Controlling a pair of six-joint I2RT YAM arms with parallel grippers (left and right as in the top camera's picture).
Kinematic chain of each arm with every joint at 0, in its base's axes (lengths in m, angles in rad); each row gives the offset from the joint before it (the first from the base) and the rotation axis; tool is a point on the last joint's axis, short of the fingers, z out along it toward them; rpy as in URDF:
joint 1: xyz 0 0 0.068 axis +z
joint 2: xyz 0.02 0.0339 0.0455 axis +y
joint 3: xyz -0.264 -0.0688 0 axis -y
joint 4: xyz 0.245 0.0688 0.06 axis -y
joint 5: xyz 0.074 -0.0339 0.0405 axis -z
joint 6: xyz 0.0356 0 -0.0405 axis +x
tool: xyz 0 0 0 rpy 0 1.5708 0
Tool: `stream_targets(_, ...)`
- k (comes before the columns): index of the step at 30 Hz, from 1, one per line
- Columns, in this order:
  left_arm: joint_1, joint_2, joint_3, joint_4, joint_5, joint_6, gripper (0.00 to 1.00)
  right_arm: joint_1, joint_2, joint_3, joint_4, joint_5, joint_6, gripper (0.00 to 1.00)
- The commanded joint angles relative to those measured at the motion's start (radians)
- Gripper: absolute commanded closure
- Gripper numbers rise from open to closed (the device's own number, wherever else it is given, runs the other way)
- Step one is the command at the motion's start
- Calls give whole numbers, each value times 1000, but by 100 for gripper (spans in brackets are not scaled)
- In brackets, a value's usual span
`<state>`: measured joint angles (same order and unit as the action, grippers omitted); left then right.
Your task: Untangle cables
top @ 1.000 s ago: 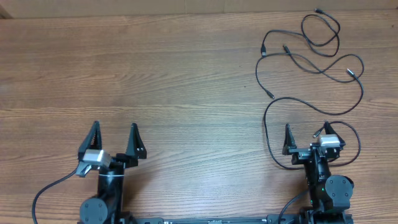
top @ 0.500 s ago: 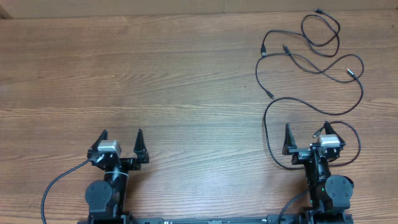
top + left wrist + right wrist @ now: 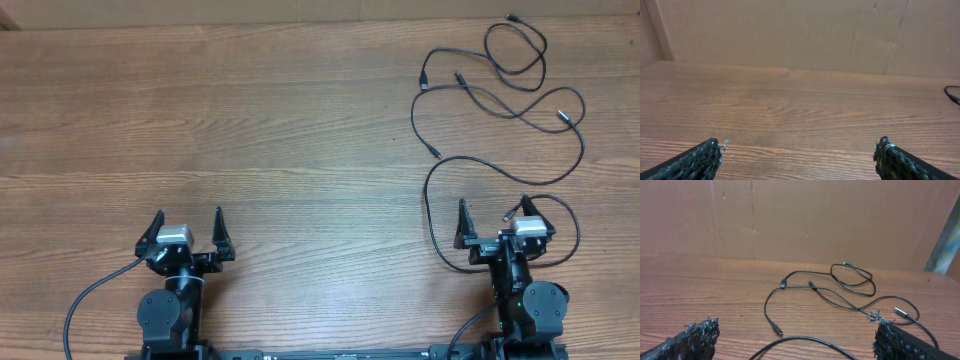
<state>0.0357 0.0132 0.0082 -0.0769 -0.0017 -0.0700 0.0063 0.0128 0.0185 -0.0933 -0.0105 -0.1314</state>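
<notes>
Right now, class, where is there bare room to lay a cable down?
Free: the table's left and middle, from the left gripper to the far edge. Crowded: the right side, where the cables sprawl from the far corner to the right gripper.

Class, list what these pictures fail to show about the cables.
- Overhead: cables too thin to tell which lies on top at crossings.
- Overhead: the right end effector covers part of the nearest loop.
- Left wrist: a cable cut off by the right edge.
- Right wrist: nearest loop cut off by the bottom edge.
</notes>
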Motion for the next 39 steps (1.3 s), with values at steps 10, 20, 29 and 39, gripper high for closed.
stream_targets(10,27,-10,-4,-5,-17,-23,0,-2,-10,-8,5,10,3,0)
stream_targets(20,5,-10,-3,-6,-2,53,1,-2,-10,-8,5,10,3,0)
stream_targets(29,3,-10,-3,-6,-2,57,1,-2,-10,-8,5,10,3,0)
stream_targets(39,3,-10,-3,-6,-2,56,0,-2,-10,-8,5,10,3,0)
